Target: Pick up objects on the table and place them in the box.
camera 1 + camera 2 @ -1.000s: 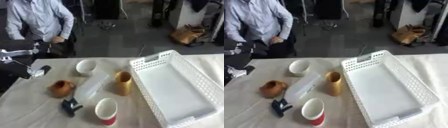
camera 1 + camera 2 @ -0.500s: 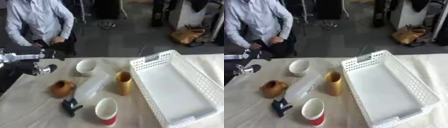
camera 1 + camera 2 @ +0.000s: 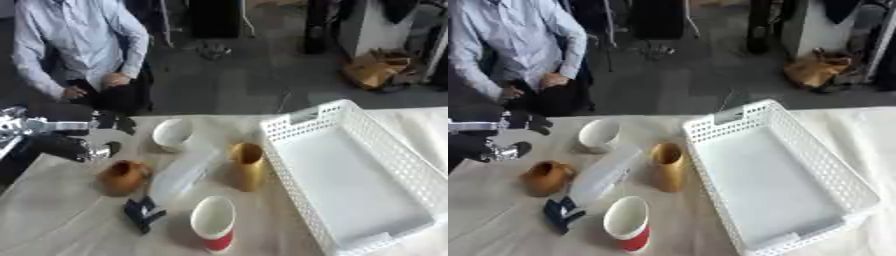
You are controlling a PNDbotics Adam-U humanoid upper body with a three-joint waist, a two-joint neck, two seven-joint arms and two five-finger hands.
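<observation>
Hovering at the table's left edge, the left hand (image 3: 105, 125) (fingers spread, grasping nothing) sits nearest the brown cup, just to its upper left.

On the bench (image 3: 500, 220), a white box (image 3: 773, 175) lies at the right, with nothing in it. Left of it stand a yellow cup (image 3: 667, 165), a white bowl (image 3: 598, 134), a brown cup (image 3: 546, 176) and a red-and-white cup (image 3: 627, 230). The left hand (image 3: 522, 121) hovers at the far left, fingers (image 3: 539, 125) outstretched
</observation>
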